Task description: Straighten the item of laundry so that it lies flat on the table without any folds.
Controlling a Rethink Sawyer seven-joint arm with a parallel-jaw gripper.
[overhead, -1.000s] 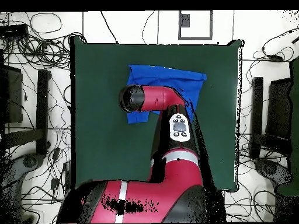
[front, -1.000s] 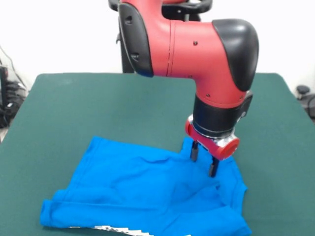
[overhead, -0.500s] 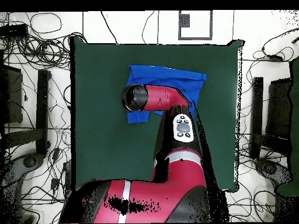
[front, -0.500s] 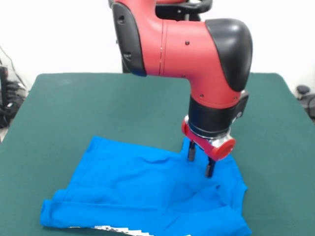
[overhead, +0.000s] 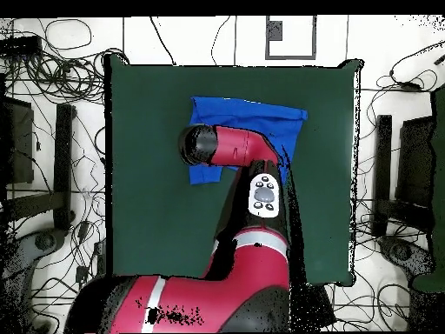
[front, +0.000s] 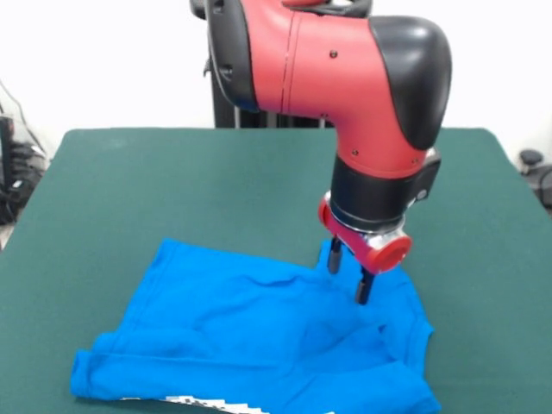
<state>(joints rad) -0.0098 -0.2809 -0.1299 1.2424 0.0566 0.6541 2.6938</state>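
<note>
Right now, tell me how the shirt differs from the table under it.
The shirt is bright blue; the table is dark green. The shirt is rumpled, with creases and a folded-over near edge; the table lies smooth and flat. The shirt covers only a small part of the much larger table. Both look like cloth surfaces.

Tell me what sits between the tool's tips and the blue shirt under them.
Nothing. In the front view the open tool hangs just above the T-shirt, with only air between; the overhead view hides that gap behind the arm.
</note>
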